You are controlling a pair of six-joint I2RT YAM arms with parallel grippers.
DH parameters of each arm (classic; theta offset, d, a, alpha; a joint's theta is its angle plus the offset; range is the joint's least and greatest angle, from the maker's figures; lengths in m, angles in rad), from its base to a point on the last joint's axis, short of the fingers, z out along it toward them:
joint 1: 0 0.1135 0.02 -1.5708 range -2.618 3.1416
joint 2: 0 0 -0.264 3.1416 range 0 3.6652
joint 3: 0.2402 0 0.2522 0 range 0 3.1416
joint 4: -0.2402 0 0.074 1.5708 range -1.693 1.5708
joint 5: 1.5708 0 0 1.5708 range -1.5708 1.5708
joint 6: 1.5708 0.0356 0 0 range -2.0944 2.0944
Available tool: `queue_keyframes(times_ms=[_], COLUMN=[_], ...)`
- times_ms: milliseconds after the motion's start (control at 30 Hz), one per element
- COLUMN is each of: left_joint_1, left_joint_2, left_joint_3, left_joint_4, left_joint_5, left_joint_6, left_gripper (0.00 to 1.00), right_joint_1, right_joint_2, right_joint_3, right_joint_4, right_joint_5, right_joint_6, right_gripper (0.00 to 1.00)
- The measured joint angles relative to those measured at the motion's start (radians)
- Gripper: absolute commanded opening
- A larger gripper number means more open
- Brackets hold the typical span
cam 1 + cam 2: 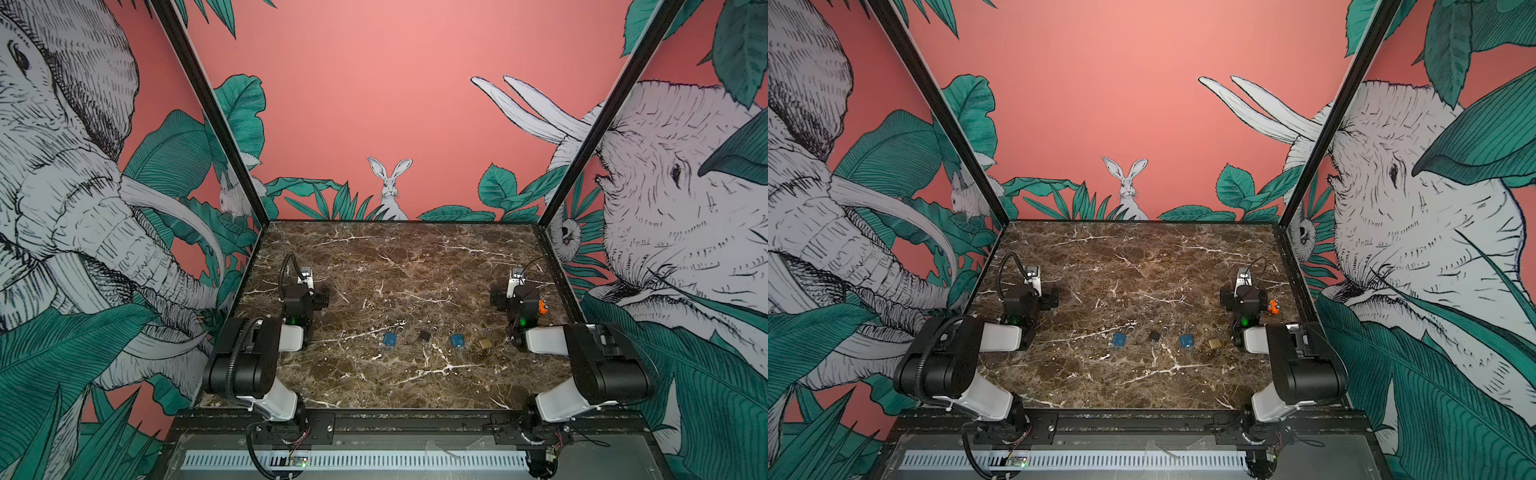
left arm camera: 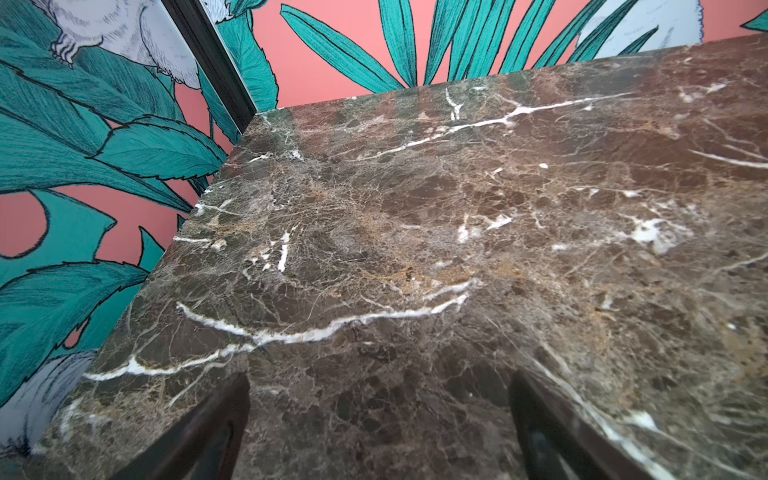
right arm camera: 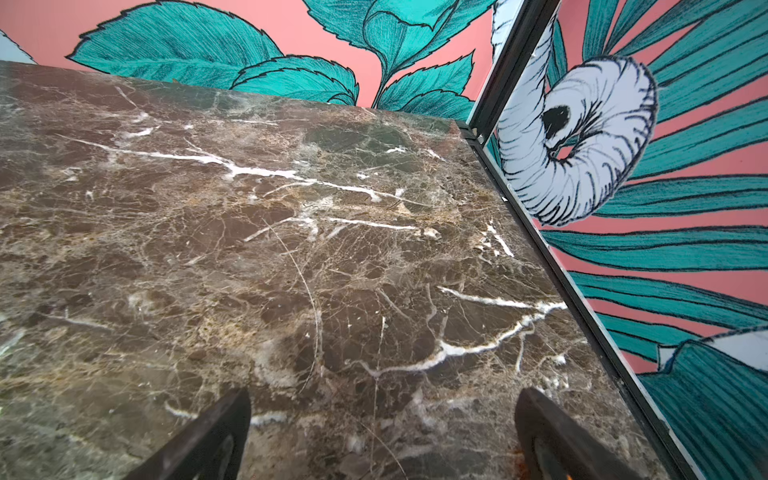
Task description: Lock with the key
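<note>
In both top views four padlocks lie in a row across the near middle of the marble table (image 1: 395,257), between the two arms and apart from both. They are a left blue padlock (image 1: 390,340), a black padlock (image 1: 424,336), a right blue padlock (image 1: 457,341) and a brass padlock (image 1: 485,344), the last one nearest the right arm (image 1: 602,361). Each has its thin shackle pointing toward the far wall, but they are too small to tell whether any is latched. A pale metal bit at the brass padlock's near side cannot be made out as a key or not. The left arm (image 1: 249,353) is folded at the table's left edge and the right arm at its right edge, both wrists aimed toward the far wall, away from the padlocks. In the left wrist view the left gripper (image 2: 380,380) stands spread wide, its two dark fingers (image 2: 208,428) framing only bare marble, with the table's far left corner ahead. In the right wrist view the right gripper (image 3: 382,395) is likewise spread wide and holds no object, with veined marble between its prongs and the right wall panel (image 3: 685,249) beside it.
</note>
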Motion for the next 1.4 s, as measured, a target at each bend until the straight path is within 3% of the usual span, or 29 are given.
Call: queue_keyframes(times_ms=[1233, 1400], left_joint_1=[-0.009, -0.128], left_joint_2=[-0.001, -0.124], left_joint_3=[0.0, 0.116], left_joint_4=[-0.001, -0.257], left_joint_5=[-0.011, -0.138], left_joint_6=[0.004, 0.038], left_gripper=[0.98, 0.98], right_joint_1=[-0.016, 0.027], right_joint_2=[0.0, -0.105], right_joint_3=[0.003, 0.151], right_joint_4=[-0.011, -0.332], right_joint_5=[-0.035, 0.02], right_joint_6=[0.0, -0.003], right_gripper=[0.98, 0.98])
